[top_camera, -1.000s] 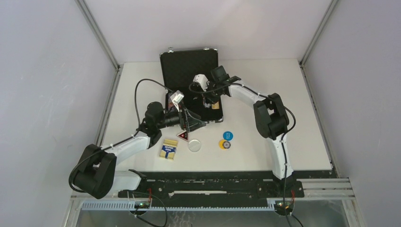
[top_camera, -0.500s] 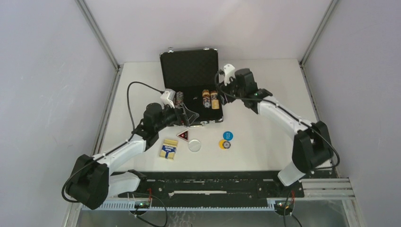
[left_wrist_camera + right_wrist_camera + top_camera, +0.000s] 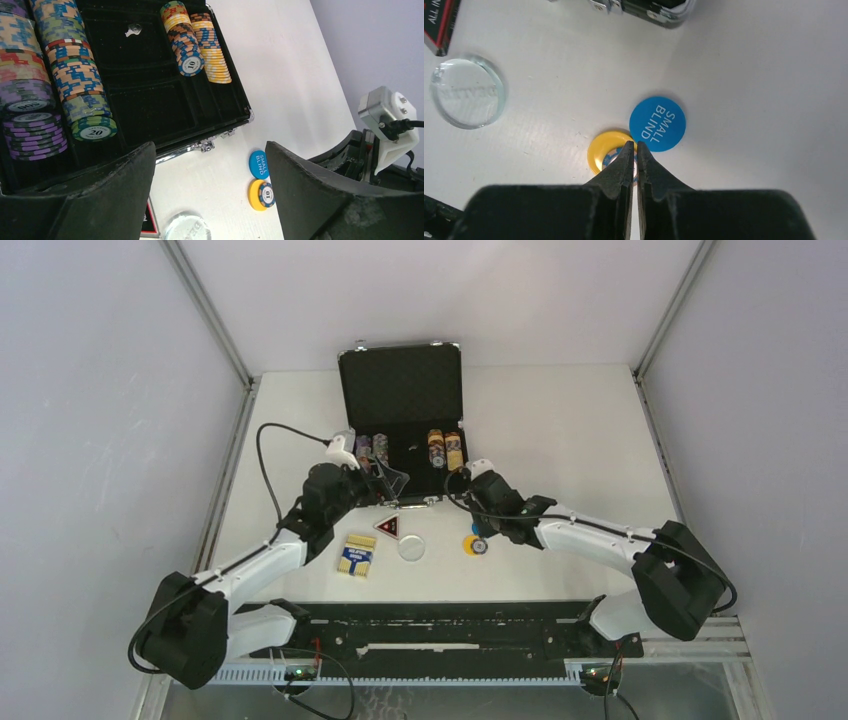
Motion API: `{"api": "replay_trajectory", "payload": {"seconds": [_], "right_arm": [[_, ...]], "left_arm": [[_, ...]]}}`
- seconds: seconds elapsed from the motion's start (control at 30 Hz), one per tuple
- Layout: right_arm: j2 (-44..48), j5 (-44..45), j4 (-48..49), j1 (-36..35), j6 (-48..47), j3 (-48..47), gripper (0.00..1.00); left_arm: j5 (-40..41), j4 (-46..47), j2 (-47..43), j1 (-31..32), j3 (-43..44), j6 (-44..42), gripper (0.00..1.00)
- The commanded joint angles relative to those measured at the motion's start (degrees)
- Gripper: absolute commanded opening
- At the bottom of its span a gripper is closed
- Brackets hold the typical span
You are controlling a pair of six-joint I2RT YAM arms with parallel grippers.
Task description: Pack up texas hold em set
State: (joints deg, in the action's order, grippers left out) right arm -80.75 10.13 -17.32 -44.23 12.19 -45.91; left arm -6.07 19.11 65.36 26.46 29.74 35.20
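We've got chips [image 3: 75,85] in the briefcase [image 3: 400,385], but card box [image 3: 357,555], token [image 3: 388,527] and discs [image 3: 657,123] sit just in front of it; left pincer [image 3: 207,150] gapes empty, right pincer [image 3: 634,146] is pinched shut.

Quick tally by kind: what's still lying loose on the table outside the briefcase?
Round discs: 4 (clear disc, blue disc, yellow disc, poker chip)
Card box: 1
Triangular token: 1
Total: 6
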Motion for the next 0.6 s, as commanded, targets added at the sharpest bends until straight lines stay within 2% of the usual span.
{"api": "replay_trajectory", "payload": {"seconds": [0.0,0.57], "right_arm": [[2.79,4.16,1.98,-0.8,5.77,1.38,0.11],[-2.78,3.89,3.95,-4.17,8.09,2.79,0.12]], "left_arm": [[0.06,3.67,0.42,0.25,-0.95,2.59,0.84],[-2.2,3.91,2.78,0.17,-0.31,3.04,0.84]]}}
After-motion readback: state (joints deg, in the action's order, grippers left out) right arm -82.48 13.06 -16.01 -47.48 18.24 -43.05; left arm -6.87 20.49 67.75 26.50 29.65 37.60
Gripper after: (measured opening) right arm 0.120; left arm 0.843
